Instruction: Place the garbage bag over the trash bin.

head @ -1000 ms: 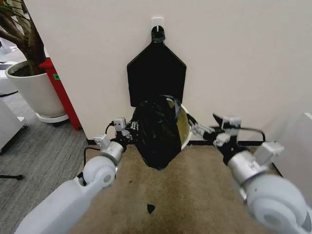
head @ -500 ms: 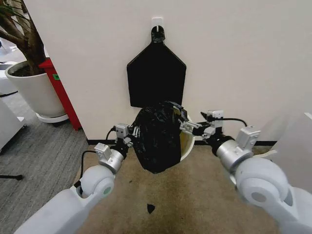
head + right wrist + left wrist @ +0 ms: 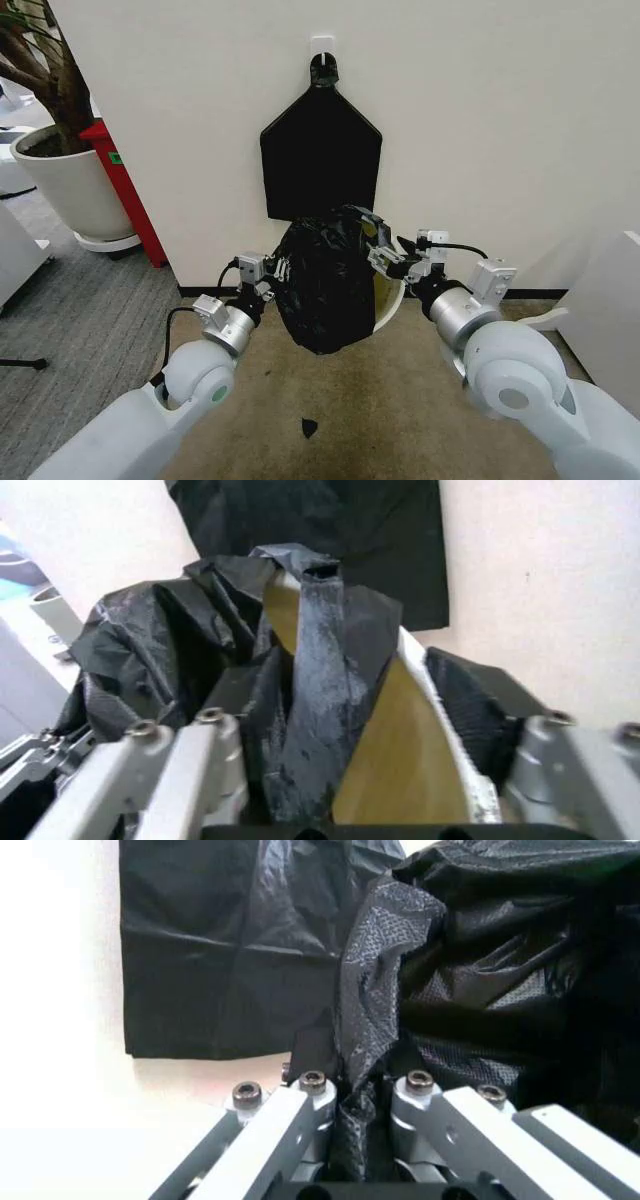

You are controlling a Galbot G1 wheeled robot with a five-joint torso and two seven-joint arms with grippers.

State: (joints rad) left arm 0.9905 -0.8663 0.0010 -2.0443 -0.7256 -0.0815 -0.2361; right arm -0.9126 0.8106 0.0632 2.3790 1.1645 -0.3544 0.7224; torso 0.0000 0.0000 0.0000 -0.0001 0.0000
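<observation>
Garbage bag (image 3: 322,290) hung at centre, draped over the trash bin (image 3: 392,300) — left gripper (image 3: 266,282) at 9 o'clock, right gripper (image 3: 385,258) at 3, left jaws pinching film, right jaws still closing.

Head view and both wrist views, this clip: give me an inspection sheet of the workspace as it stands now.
Surface: brown carpet, grey carpet to the robot's left.
Job's things: garbage bag held up off the floor, draped over most of the trash bin; bin rim bare on the robot's right.
Clutter: small black scrap on the carpet.
Hands: left hand shut on a fold of the bag; right hand astride the bin's wall, a strip of bag under one finger.
Cables: black cable by the left wrist, another by the right.
Surroundings: flat black bundle hanging on the white wall; plant pot, red panel.
</observation>
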